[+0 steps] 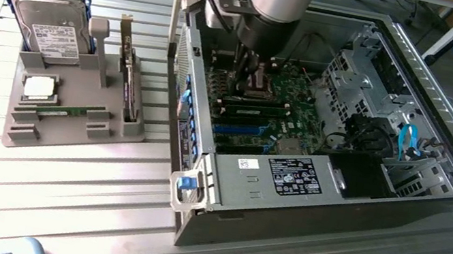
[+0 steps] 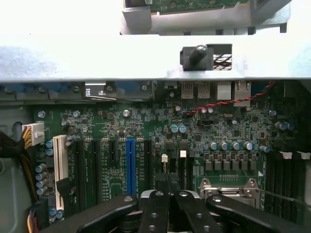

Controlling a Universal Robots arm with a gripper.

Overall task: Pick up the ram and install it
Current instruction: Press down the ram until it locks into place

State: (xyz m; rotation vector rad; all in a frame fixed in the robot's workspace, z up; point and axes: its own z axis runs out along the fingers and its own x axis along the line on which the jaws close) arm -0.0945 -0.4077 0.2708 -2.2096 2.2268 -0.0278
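So we're inside the open PC case (image 1: pixel 400 190) right now, with the gripper (image 2: pixel 168 194) down low over the motherboard (image 2: pixel 160 131), near the CPU socket (image 2: pixel 228 191). Fingers are pinched fully shut, and we can't make out anything between them. The ram (image 1: pixel 63 111) sits well apart on the grey holder (image 1: pixel 68 135) out on the table: a thin green stick lying flat in its slot. Our guess is the pickup isn't done yet; it'd need the arm over that holder.

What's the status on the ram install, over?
Gripper shut, down inside the computer case over the motherboard. One ram stick lying in the grey holder. Nothing visibly blocking.
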